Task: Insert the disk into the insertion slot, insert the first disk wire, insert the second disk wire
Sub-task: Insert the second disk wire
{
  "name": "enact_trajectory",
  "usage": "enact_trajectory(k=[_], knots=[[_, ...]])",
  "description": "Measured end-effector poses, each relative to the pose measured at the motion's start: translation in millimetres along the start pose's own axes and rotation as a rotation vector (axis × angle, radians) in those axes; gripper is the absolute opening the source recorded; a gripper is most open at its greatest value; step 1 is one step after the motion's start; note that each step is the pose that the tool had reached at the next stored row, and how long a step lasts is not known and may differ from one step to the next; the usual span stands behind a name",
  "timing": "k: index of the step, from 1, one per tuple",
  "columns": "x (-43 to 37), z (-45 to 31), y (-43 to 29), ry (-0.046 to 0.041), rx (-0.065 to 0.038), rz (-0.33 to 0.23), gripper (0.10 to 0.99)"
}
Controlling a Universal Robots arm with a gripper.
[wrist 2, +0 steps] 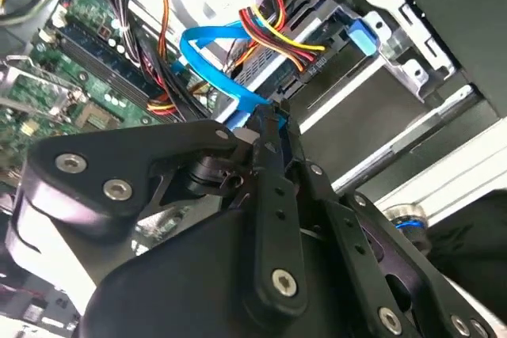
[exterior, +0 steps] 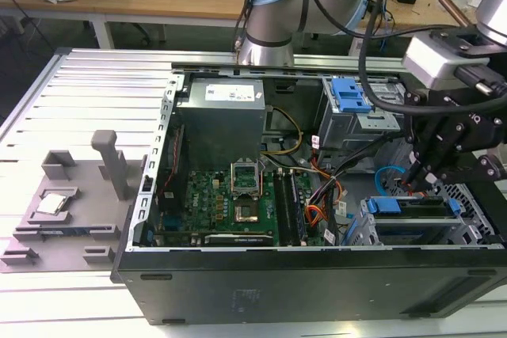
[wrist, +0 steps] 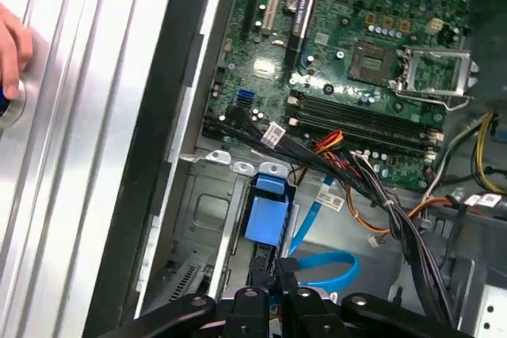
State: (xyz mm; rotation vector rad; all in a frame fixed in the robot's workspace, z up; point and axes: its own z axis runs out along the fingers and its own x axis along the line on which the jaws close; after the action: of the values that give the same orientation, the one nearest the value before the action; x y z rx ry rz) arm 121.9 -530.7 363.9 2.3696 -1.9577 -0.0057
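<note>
Gripper (exterior: pixel 418 184) pinches the end of the blue wire (wrist: pixel 317 263), right above the disk (exterior: pixel 416 210) already sitting in the insertion slot (exterior: pixel 475 219), at about four o'clock in the exterior view.

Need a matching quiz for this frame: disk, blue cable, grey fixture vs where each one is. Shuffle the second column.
1. disk
2. blue cable
3. grey fixture

A. outside the case, on the exterior view's left
B. one end gripped in the hand
C. seated in the insertion slot

Pairs: 1-C, 2-B, 3-A
</note>
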Motion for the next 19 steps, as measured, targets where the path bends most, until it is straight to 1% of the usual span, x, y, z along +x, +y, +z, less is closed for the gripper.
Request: enact_trajectory(k=[2, 3, 4, 6, 8, 10, 11, 13, 14, 16, 17, 19], knots=[[-0.1, 1.7, -0.1, -0.0068, -0.005, 0.118, 0.165], [-0.1, 2.0, -0.1, -0.0094, -0.007, 0.167, 0.165], [-0.1, 2.2, -0.1, -0.011, -0.008, 0.196, 0.165], [-0.1, 2.4, -0.1, -0.0124, -0.009, 0.222, 0.165], [-0.1, 2.6, -0.1, -0.015, -0.011, 0.269, 0.165], [-0.1, 2.7, -0.1, -0.0164, -0.012, 0.296, 0.165], [-0.1, 2.8, -0.1, -0.0181, -0.013, 0.327, 0.165], [-0.2, 3.1, -0.2, -0.0197, -0.014, 0.355, 0.165], [-0.2, 3.8, -0.2, -0.0221, -0.016, 0.399, 0.165], [-0.1, 4.2, -0.2, -0.023, -0.017, 0.42, 0.165], [-0.2, 4.5, -0.2, -0.0235, -0.017, 0.415, 0.165], [-0.2, 4.9, -0.4, -0.0218, -0.015, 0.381, 0.165]])
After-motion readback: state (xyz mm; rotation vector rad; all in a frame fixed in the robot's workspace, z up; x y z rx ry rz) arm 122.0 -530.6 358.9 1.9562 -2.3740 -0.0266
